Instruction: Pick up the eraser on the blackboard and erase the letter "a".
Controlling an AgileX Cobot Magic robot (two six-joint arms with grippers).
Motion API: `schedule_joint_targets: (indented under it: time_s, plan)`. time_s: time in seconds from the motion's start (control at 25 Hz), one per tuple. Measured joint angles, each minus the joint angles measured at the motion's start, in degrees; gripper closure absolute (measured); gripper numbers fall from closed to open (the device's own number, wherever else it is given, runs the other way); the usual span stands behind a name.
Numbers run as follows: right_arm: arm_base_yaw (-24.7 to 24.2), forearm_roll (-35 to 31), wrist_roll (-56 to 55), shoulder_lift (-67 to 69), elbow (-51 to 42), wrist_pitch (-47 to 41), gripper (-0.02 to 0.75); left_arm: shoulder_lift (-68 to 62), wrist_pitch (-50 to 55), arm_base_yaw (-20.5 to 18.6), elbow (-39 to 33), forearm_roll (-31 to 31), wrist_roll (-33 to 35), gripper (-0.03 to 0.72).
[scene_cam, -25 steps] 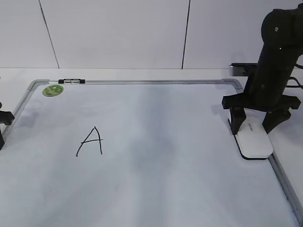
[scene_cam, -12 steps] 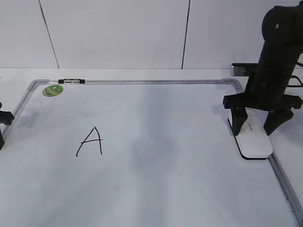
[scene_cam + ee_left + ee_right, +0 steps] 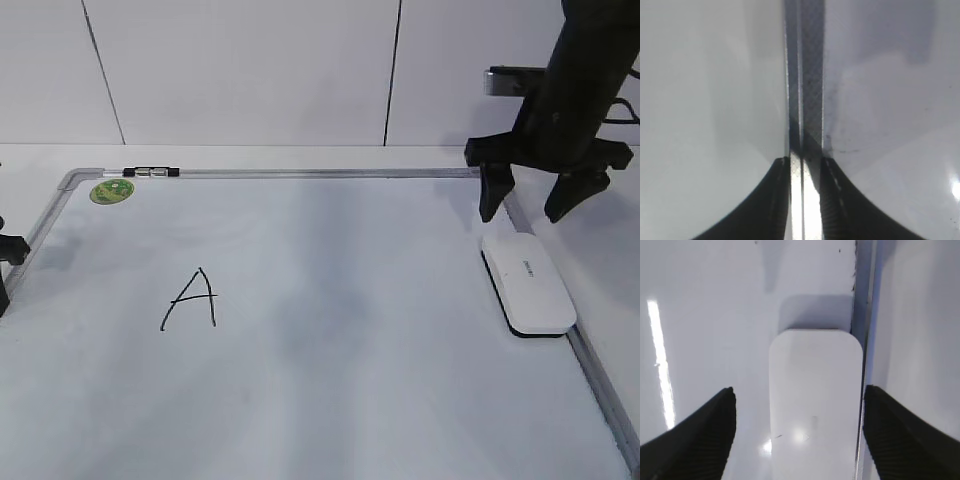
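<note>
A pale surface [image 3: 30,158] is carrying the blackboard [image 3: 330,390], a big white board in a silver frame, and plain white wall panels with dark seams are rising behind it. A round green sticker [image 3: 112,191] is sitting near the board's far left corner, and a small dark and silver clip [image 3: 150,172] is lying on the top rail. An angular capital "A" [image 3: 192,299] in black marker is standing left of centre; no cursive "a" is showing.

The eraser [image 3: 528,283] is lying flat on the board against its right rail, free of any grip. The right pincer [image 3: 532,205] is hanging above the eraser's far end, its jaws spread wide and empty. A second ago its fingers were straddling the eraser down at board level; now they are well clear above it, while the eraser is staying where it was.

The left pincer [image 3: 805,162] is sitting at the board's left edge, its jaws narrowly parted around the frame rail [image 3: 801,100]; whether they are pinching it I cannot tell.
</note>
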State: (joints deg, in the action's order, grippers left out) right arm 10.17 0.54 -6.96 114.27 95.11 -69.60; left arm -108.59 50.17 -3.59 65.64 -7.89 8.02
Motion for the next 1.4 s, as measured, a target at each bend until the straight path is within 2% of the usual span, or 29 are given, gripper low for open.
schedule_joint_targets:
  time_s: [0.2,0.4,0.64,0.96,1.4]
  plan:
    - [0.0,0.0,0.92,-1.72,0.79,-0.24,0.138,0.0,0.0,0.0,0.0,0.0,0.0,0.52]
    - [0.0,-0.54,1.53,-4.15,0.79,-0.37,0.139,0.0,0.61,0.0,0.0,0.19,0.0,0.446]
    - [0.0,-0.54,1.66,-5.74,0.79,-0.51,0.141,0.0,1.69,0.0,0.24,0.33,0.0,0.403]
    - [0.0,-0.54,2.12,-6.41,0.79,-0.6,0.144,4.14,4.12,0.0,4.03,0.33,0.0,0.265]
    - [0.0,-0.54,3.08,-9.1,0.79,-0.64,0.144,14.06,4.12,0.0,5.32,0.33,0.14,0.253]
